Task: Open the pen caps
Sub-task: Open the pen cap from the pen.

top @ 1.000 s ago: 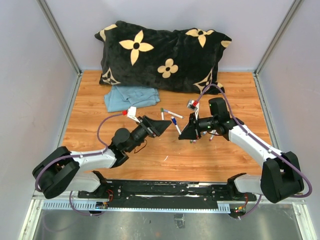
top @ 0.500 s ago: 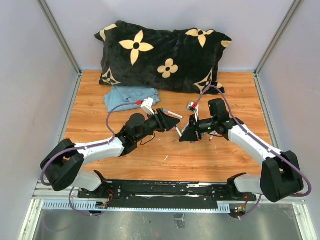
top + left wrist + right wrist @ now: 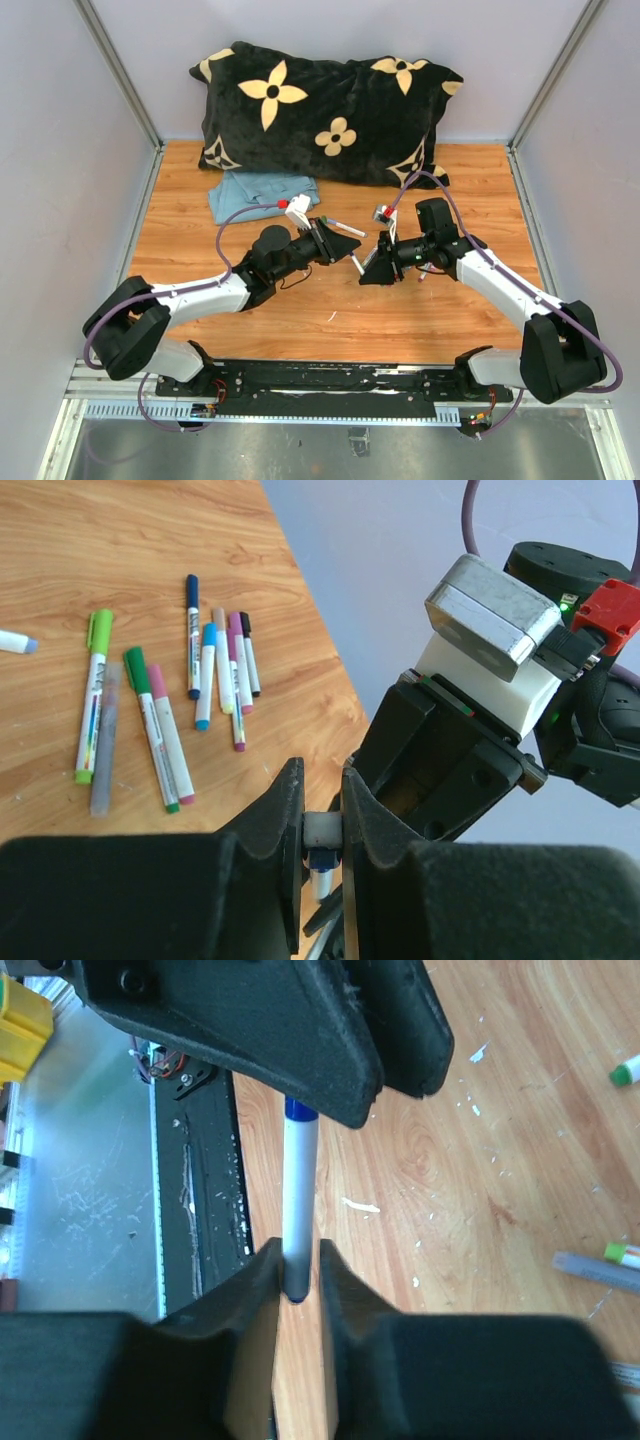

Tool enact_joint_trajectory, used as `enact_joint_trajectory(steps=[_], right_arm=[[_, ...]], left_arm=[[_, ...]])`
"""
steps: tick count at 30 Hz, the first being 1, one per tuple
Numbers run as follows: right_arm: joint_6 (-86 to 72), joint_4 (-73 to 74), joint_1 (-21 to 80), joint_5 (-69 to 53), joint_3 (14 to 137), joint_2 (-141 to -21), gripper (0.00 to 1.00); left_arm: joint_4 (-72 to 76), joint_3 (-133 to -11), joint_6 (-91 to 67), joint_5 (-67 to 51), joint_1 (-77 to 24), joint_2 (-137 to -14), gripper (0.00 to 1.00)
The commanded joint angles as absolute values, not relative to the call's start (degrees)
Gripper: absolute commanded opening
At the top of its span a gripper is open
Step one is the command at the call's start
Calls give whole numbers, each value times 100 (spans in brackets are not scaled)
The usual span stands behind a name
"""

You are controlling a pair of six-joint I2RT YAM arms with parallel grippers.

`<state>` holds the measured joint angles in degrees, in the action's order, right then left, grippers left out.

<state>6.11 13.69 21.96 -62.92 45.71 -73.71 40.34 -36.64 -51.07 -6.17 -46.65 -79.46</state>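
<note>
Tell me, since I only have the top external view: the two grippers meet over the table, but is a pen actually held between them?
Observer: Yes. The right wrist view shows the right gripper slightly open around the end of a white pen.
Operator: And the other arm?
Observer: In the left wrist view the left gripper pinches the pen's far end.
Operator: Is the cap off?
Observer: Not that I can see. From the right wrist, the blue cap sits flush against the barrel.
Operator: More pens waiting?
Observer: The left wrist view shows about nine loose pens lying together on the table, coloured caps apparently on.
</note>
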Motion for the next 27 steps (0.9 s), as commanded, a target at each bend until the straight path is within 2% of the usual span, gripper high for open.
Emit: enact_joint_trajectory(steps=[1,3,5,18,20,25,27], right_arm=[[656,1209,2129,-6501,4737,-7315,31],[492,1031,2127,-6642,4680,-7273,41],[282,814,2129,-6707,4604,-7219,46],[-352,22,2387,-6597,4278,-7224,43],[-345,39,2446,-6543,4284,-7273,36],[-173,344,2559,-6483,4424,-7383,5],[-150,427,2590,-6494,4464,-7399,1]], left_arm=[[4411,-3536,-5335,-864,-4662,-7998,0],[4591,-3430,-5421,-835,-4695,-7998,0],[4766,-3335,-5484,-772,-4733,-7989,0],[5453,-3181,-5725,-747,-4781,-8232,0],[5543,-3142,-5739,-726,-4781,-8241,0],[5731,-2947,-5755,-541,-4754,-8163,0],[5849,-2796,-5755,-444,-4675,-8043,0]])
